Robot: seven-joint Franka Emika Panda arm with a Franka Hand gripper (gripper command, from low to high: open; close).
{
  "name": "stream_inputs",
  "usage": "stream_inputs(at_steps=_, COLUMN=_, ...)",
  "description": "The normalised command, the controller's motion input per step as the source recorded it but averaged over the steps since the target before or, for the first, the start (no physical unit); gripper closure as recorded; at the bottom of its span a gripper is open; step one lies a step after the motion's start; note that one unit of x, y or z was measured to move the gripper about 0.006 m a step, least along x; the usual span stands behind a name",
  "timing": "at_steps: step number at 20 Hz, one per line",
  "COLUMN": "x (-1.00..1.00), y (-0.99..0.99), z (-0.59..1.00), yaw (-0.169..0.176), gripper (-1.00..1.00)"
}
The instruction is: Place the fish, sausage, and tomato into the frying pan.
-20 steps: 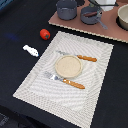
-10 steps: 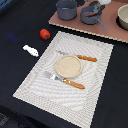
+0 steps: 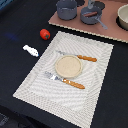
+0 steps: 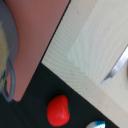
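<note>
While unlabelled, tomato [image 3: 45, 34], fish [image 3: 30, 50], beside placemat [image 3: 35, 80].

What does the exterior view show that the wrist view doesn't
Only the exterior view shows the frying pan with the sausage lying in it, the dark pot, the beige bowl, the tan plate and the fork. The wrist view adds little of its own, only a closer look at the placemat's weave and a curved grey edge I cannot identify. Both show the tomato, the fish, the placemat and the reddish board. The gripper appears only in the exterior view, partly, at the top edge.
</note>
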Motion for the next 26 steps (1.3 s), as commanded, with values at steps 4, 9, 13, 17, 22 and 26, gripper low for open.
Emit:
stream_inputs(at_steps=4, x=-0.55, y=-0.54, z=-0.02, yaw=-0.066, gripper=-1.00)
stream_inputs(at_steps=9, x=-0.58, y=-0.56, z=-0.18, yaw=-0.062, gripper=-1.00)
stream_inputs(at_steps=13, x=-0.60, y=-0.56, z=-0.33, yaw=-0.060, gripper=-1.00)
stream_inputs(at_steps=17, x=-0.61, y=-0.54, z=-0.37, yaw=-0.072, gripper=-1.00)
stream_inputs(at_steps=22, x=-0.63, y=-0.55, z=-0.40, yaw=-0.075, gripper=-1.00)
stream_inputs(at_steps=26, x=-0.65, y=-0.52, z=-0.38, yaw=-0.076, gripper=-1.00)
